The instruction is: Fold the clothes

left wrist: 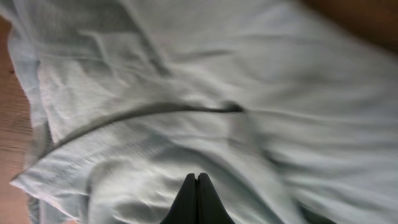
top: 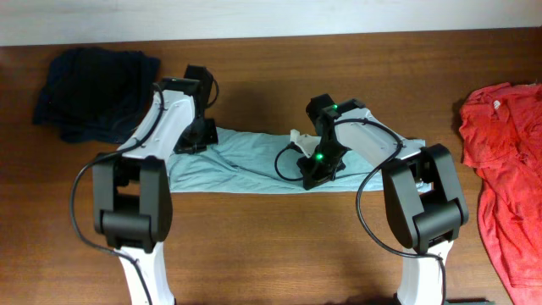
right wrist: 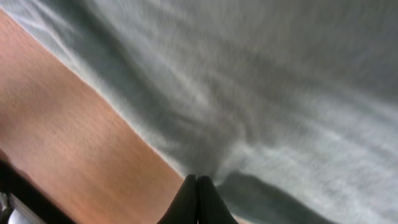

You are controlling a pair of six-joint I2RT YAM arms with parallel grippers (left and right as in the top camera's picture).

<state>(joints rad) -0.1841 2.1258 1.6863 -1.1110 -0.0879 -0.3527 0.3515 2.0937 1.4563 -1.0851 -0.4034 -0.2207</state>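
Note:
A pale grey-teal T-shirt (top: 246,161) lies as a long flat band across the middle of the table. My left gripper (top: 196,140) is at its upper left end. In the left wrist view its jaws (left wrist: 197,177) are shut, and the cloth (left wrist: 280,93) wrinkles in toward the tips. My right gripper (top: 318,174) is at the band's lower edge near the middle. Its jaws (right wrist: 197,178) are shut at the hem, where the cloth (right wrist: 298,93) bunches up to the tips with a dark shadow beside them. Both wrist views are blurred.
A dark navy garment (top: 93,93) lies crumpled at the back left. A red shirt (top: 504,169) is spread along the right edge. Brown wooden table (top: 271,246) shows in front of the T-shirt and beside the hem (right wrist: 74,124).

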